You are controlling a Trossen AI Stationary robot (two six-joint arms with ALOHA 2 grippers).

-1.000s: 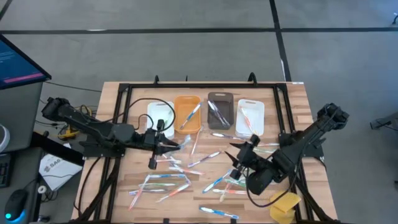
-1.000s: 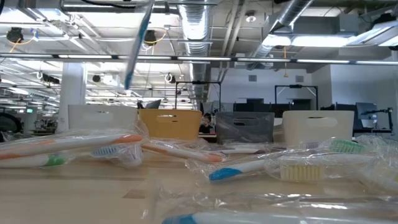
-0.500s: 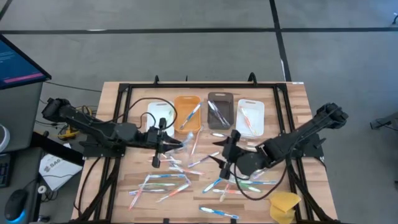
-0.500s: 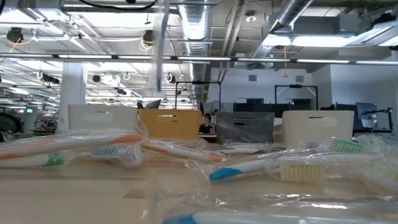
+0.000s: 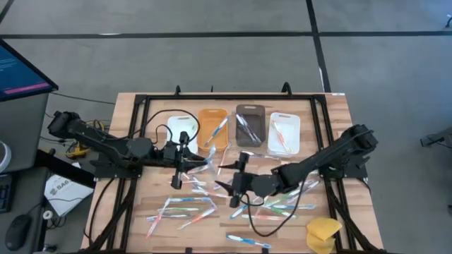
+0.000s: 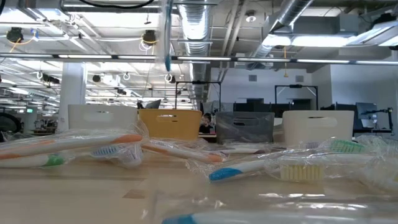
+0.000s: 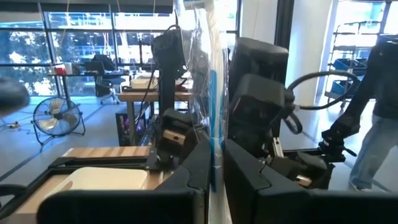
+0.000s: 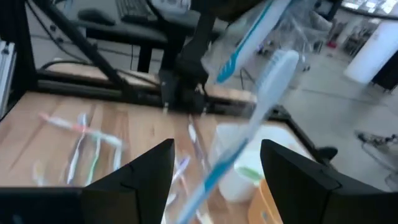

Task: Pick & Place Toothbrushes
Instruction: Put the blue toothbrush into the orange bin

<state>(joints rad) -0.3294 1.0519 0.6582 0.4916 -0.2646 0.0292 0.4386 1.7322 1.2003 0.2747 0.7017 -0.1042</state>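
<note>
The left gripper (image 5: 185, 161) is pinched tight on a blue-and-white toothbrush (image 7: 212, 99) sealed in a crinkly clear wrapper, and the slim plastic stick stands up between its two dark fingers (image 7: 186, 168), the film glinting above them. From the low camera the same wrapped brush (image 6: 168, 34) hangs in the air, well above the table (image 5: 332, 127).

The right gripper (image 5: 236, 185) comes in from the other side with its fingers (image 8: 140, 171) spread wide, nothing between them. Straight ahead of that open gap, close in, a white brush with a blue stripe (image 8: 245, 134) sits in front of the camera, and just beyond it is the held one in its wrapper (image 8: 249, 31), gripped by the other arm.

Below and around both grippers, loose toothbrushes (image 5: 187, 208) lie scattered on the pale wooden slats, each in shiny wrinkled film, with handles in white, blue, green and orange. Beyond the grippers stand four small rectangular bins in a row: a white bin (image 5: 171, 125), an orange bin (image 5: 205, 120), a grey bin (image 5: 258, 113) and another white bin (image 5: 295, 127), and all of them show brushes inside. A yellow, spongy lump (image 5: 323, 233) sits near the table's edge behind the right arm.

No readable lettering on the wrappers or bins from any camera
</note>
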